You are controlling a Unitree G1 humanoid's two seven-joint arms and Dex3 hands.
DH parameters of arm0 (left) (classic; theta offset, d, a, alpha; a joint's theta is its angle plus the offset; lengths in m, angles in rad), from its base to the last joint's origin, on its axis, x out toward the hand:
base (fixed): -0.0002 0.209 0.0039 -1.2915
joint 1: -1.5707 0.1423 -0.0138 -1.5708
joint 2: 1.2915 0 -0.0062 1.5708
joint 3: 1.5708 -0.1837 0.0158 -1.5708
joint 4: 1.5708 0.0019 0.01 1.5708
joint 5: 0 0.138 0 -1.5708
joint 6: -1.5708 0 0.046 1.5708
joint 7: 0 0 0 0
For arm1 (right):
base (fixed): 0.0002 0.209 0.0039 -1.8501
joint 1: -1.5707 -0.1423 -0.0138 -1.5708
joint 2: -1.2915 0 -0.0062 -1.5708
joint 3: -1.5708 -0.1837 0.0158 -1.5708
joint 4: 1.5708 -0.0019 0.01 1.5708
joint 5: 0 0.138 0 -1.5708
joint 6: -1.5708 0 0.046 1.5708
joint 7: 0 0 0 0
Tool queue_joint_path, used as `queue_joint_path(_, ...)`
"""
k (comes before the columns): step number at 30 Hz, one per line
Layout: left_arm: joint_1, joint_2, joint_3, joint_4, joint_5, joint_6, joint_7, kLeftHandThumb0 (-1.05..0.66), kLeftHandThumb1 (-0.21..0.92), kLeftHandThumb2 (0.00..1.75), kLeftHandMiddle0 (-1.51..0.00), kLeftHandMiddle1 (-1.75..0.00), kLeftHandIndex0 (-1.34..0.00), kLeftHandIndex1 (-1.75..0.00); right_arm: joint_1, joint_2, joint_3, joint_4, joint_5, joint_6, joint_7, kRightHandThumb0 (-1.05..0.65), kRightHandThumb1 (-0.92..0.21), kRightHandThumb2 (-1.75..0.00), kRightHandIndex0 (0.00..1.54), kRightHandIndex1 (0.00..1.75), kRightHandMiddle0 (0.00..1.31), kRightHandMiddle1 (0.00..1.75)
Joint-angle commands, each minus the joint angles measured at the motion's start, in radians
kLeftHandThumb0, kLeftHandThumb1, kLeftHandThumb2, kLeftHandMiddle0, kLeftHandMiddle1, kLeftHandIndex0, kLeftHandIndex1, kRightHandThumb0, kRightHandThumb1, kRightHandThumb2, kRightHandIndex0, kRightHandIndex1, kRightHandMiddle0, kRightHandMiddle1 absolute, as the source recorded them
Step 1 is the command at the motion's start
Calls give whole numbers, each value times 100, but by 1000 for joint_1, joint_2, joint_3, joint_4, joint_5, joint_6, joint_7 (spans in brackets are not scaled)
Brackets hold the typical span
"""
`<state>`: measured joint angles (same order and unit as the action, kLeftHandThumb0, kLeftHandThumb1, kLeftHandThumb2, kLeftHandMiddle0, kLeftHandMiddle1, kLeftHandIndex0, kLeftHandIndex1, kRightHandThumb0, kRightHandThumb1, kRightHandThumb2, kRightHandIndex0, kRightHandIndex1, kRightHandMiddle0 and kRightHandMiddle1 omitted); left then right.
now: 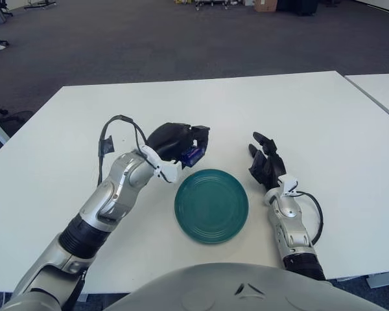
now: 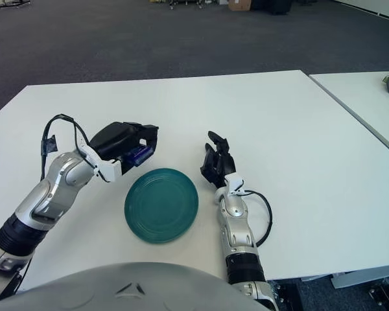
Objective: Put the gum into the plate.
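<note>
A dark green plate [image 1: 211, 205] lies on the white table near the front edge. My left hand [image 1: 181, 141] is just behind the plate's left rim, a little above the table, with its fingers curled around a small blue gum pack [image 1: 194, 154]. The pack shows between the fingers in the right eye view too [image 2: 139, 153]. My right hand [image 1: 267, 165] shows beside the plate on its right, fingers relaxed and holding nothing.
The white table [image 1: 246, 110] stretches far behind the plate. A second white table [image 1: 379, 91] stands at the right with a narrow gap between. Dark carpet lies beyond.
</note>
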<state>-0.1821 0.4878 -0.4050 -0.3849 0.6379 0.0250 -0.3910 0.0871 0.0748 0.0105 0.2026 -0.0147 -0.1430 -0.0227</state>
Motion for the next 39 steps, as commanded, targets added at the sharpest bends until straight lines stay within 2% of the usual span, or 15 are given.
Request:
queue_joint_path(1, -8, 9, -24, -31, 24, -41, -31, 0, 11, 150, -81, -156, -58, -175, 59, 5, -12, 72, 14, 90, -10, -86, -92, -98, 35, 1, 0, 65)
queue_joint_path(6, 1, 7, -74, -24, 74, -129, -20, 0, 13, 147, -78, -156, -58, -175, 54, 11, -18, 76, 25, 87, -8, -85, -92, -96, 38, 2, 0, 67)
queue_joint_path(11, 14, -28, -123, -54, 110, -98, -97, 0, 14, 147, -75, -158, -59, -175, 47, 20, -31, 87, 54, 89, 9, -85, -92, -94, 38, 1, 0, 68)
queue_joint_path(16, -22, -56, -195, -63, 199, -97, -189, 0, 14, 143, -78, -145, -62, -175, 36, 14, -35, 106, 62, 87, 21, -84, -92, -93, 37, 1, 0, 69)
queue_joint_path(21, -19, -91, -218, -69, 206, -75, -265, 0, 14, 141, -80, -140, -64, -175, 25, 2, -26, 137, 26, 50, 8, -82, -92, -96, 36, 0, 0, 70)
queue_joint_path(25, 32, -127, -241, -20, 224, -40, -256, 0, 12, 144, -78, -143, -67, -175, 32, 3, -9, 127, -36, 12, -50, -83, -92, -99, 37, 1, 0, 72)
queue_joint_path(29, 30, -136, -249, -6, 245, -27, -271, 0, 11, 145, -78, -144, -69, -175, 36, 0, 4, 116, -63, 23, -69, -84, -92, -101, 39, 2, 0, 73)
queue_joint_path(33, 28, -127, -251, 16, 239, -52, -262, 0, 11, 146, -76, -146, -69, -175, 33, -1, 10, 120, -69, 25, -75, -84, -92, -102, 40, 2, 0, 74)
queue_joint_path(35, 31, -125, -249, 24, 231, -61, -257, 0, 15, 145, -68, -160, -65, -171, 34, 0, 12, 113, -67, 33, -76, -84, -92, -103, 40, 2, 0, 74)
queue_joint_path(39, 34, -128, -246, 36, 221, -71, -249, 0, 26, 132, -58, -168, -62, -160, 27, 2, 11, 115, -55, 42, -74, -84, -92, -103, 39, 1, 0, 74)
